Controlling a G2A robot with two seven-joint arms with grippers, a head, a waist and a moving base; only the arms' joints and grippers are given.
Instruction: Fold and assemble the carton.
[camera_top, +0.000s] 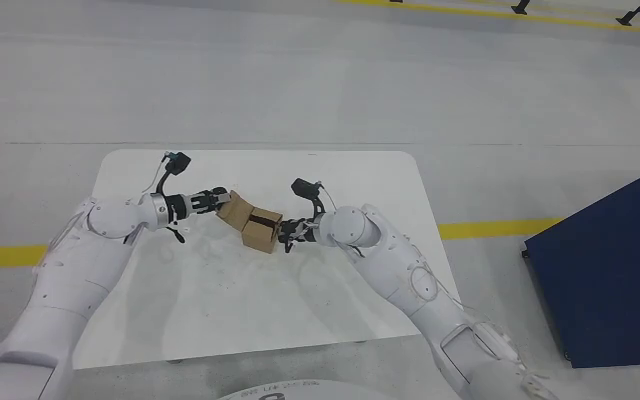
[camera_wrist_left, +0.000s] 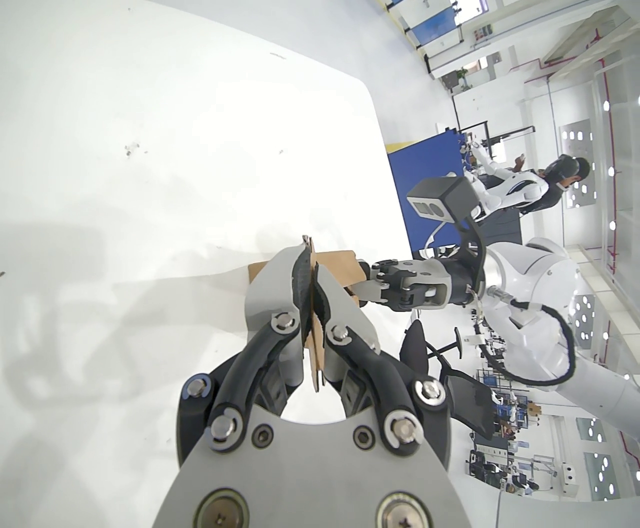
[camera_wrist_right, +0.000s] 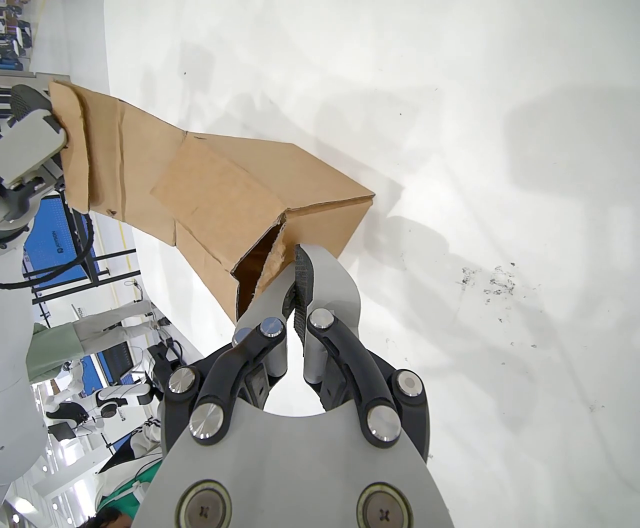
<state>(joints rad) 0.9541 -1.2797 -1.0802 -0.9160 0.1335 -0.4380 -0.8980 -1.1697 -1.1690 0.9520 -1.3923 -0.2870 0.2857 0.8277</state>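
The white surface (camera_top: 300, 300) is carrying the work. The brown carton (camera_top: 250, 220), partly folded with 1 end gaping, is hanging over its middle between 2 grippers. The left gripper (camera_wrist_left: 312, 280) is clamping its fingers on a flap edge. The right gripper (camera_wrist_right: 295, 272) is pinching the frayed flap at the opposite, open end.

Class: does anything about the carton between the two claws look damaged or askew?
The carton gapes open at the right claw, its edge ragged and torn; the flap in the left claw is creased.
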